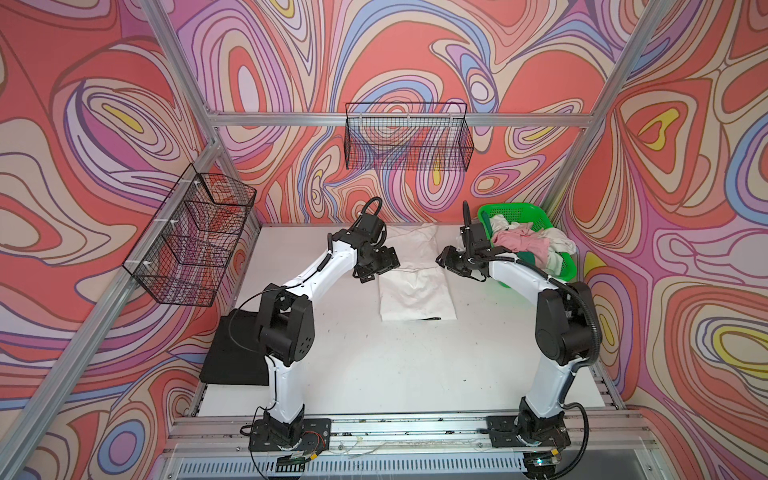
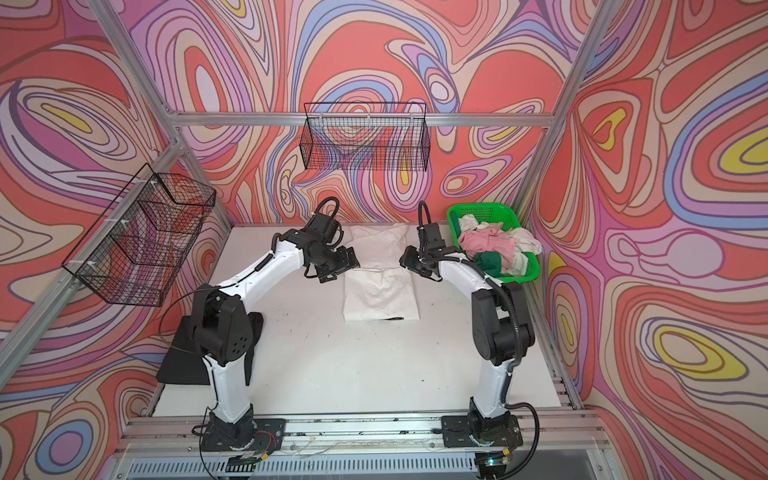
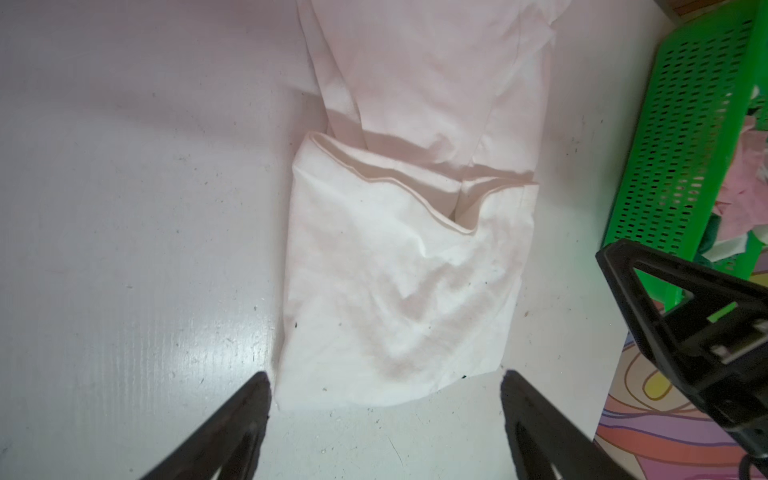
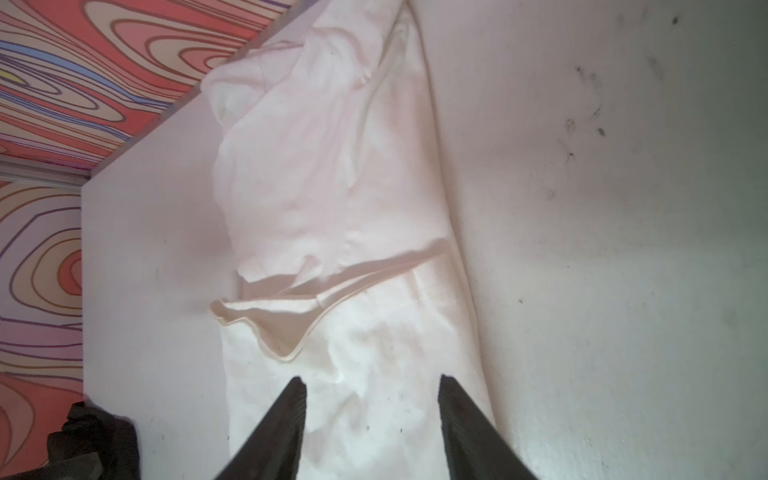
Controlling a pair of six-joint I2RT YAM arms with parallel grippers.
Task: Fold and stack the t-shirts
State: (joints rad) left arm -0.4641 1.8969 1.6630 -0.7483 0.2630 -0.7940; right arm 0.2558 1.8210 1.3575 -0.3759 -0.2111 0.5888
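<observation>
We see the off-white t-shirt (image 1: 415, 291) lying partly folded on the worktop (image 1: 374, 365), between the left tool (image 1: 376, 266) and the right tool (image 1: 455, 259). Both tools hover at its side edges, jaws spread and empty (other t-shirts (image 1: 517, 245) fill the green basket (image 1: 515, 206)).

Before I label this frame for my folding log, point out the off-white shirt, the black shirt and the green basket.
off-white shirt (image 1: 415, 295): in a top view, on its folded near half.
black shirt (image 1: 228, 361): in a top view, on its flat middle.
green basket (image 2: 484, 212): in a top view, on its far wall.
</observation>
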